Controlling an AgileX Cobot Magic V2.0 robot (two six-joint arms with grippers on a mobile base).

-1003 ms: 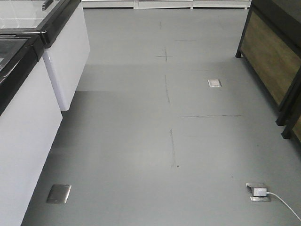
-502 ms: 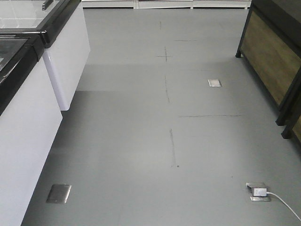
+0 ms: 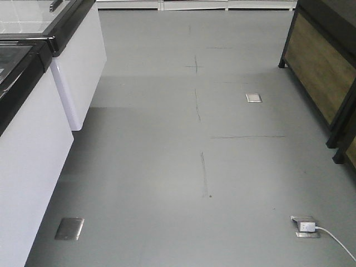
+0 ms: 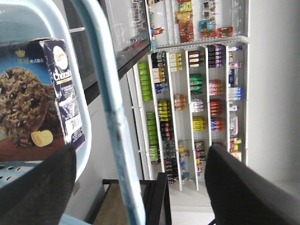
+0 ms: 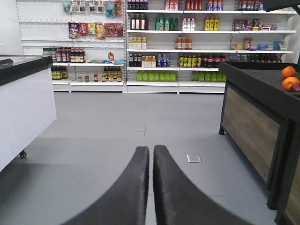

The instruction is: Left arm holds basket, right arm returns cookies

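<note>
Front view first: bare grey floor [image 3: 167,167], and the white freezer [image 3: 33,156] with its black rim ran down the left edge. A steel floor plate [image 3: 69,228] sat just beside the freezer's foot. A white plug [image 3: 306,226] with its cable lay well across the floor from the freezer, and a wood-panelled stand [image 3: 317,67] stood opposite it.

Over to my left wrist view. My left gripper [image 4: 140,150] had its fingers [image 4: 37,187] spread wide apart, and the basket's light blue handle [image 4: 115,117] ran up between them, closer to the one at the picture's left. I could not tell whether either finger touched it. The basket [image 4: 28,14] hung in front of the freezer, and the cookies [image 4: 33,108] stood inside it against the wall, the chocolate cookie picture facing me. Stocked shelves [image 4: 197,93] lay beyond the freezer.

Right wrist view now. My right gripper [image 5: 151,152] had both fingers [image 5: 136,187] pressed together with nothing between them, well above the floor. The freezer was off to their left, and a dark counter [image 5: 253,117] faced it, carrying oranges [image 5: 289,77].
</note>
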